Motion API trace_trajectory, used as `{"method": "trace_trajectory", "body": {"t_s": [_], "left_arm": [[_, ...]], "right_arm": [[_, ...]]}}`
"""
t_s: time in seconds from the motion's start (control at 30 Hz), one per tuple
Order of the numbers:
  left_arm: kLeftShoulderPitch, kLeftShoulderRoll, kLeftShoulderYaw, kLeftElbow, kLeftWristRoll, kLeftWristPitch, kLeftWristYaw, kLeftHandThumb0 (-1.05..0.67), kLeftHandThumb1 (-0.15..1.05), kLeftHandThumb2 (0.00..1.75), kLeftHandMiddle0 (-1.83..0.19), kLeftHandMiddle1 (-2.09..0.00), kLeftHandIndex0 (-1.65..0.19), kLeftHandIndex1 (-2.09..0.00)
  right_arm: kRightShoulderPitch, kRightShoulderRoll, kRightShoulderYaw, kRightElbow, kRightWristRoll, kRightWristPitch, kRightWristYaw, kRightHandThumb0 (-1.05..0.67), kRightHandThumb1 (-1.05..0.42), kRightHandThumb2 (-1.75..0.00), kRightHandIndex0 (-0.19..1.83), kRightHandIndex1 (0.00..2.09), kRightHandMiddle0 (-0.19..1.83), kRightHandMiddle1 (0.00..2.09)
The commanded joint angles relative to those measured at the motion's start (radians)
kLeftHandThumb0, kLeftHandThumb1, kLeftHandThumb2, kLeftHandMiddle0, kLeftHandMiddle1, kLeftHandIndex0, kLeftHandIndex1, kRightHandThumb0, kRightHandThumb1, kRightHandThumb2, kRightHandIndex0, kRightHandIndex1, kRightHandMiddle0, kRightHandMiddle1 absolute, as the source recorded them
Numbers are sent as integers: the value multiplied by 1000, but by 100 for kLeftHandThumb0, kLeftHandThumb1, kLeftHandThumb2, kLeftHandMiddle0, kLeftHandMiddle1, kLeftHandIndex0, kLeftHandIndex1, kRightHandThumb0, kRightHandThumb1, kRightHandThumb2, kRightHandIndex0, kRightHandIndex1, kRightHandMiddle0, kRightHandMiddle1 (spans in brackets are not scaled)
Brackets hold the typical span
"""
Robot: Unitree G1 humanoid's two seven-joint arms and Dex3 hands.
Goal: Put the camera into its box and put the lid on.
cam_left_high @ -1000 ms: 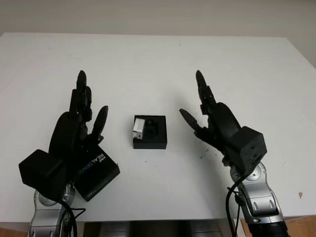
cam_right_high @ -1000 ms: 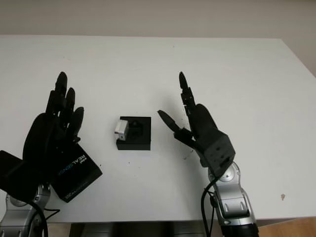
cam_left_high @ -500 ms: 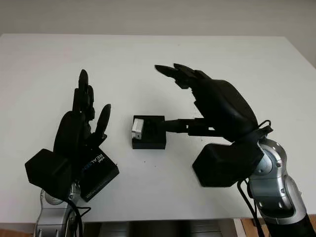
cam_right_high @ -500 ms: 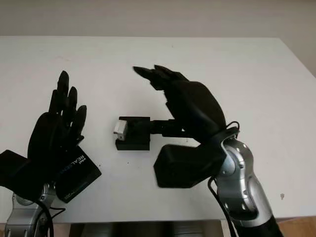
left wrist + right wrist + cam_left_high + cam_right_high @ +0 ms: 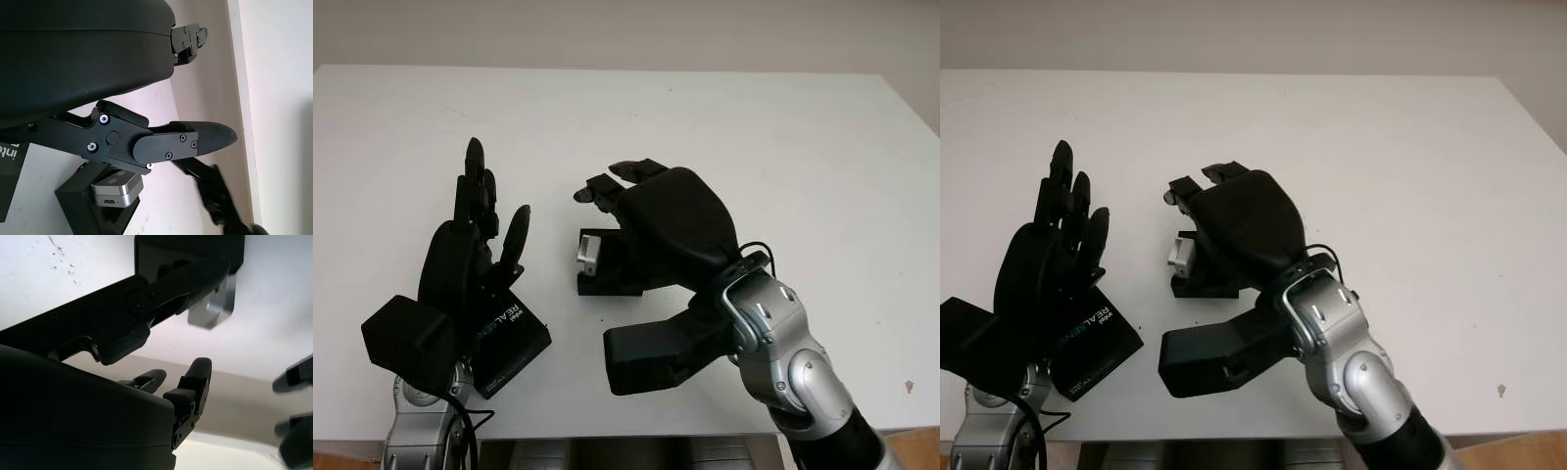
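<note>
Camera [image 5: 587, 253] is seated in its box [image 5: 607, 282], covered from three o'clock by the unclenched, empty right hand [image 5: 651, 220]; the empty left hand [image 5: 470, 250] is raised above the lid [image 5: 509, 338] at nine o'clock.

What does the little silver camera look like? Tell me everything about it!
The camera is a small silver-grey block that looks like metal, with rounded corners. On one narrow side there is a small dark slot, like a plug socket, seen from the left wrist. It sits at the left end of the open black box on the white table, sticking up above the rim. The right hand hovers over the box, and one black finger reaches right beside the camera.
</note>
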Motion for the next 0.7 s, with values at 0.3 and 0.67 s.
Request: {"method": "trace_trajectory", "body": {"t_s": [0.3, 0.67], "left_arm": [[9, -5, -1, -4, 6, -11, 7, -70, 105, 51, 17, -5, 19, -5], [9, -19, -2, 4, 2, -7, 12, -71, 105, 50, 17, -5, 18, -5]], "right_arm": [[-21, 104, 33, 102, -77, 43, -28, -83, -92, -5, 41, 18, 32, 82], [-28, 126, 37, 154, -135, 76, -98, -81, -96, -6, 45, 18, 22, 135]]}}
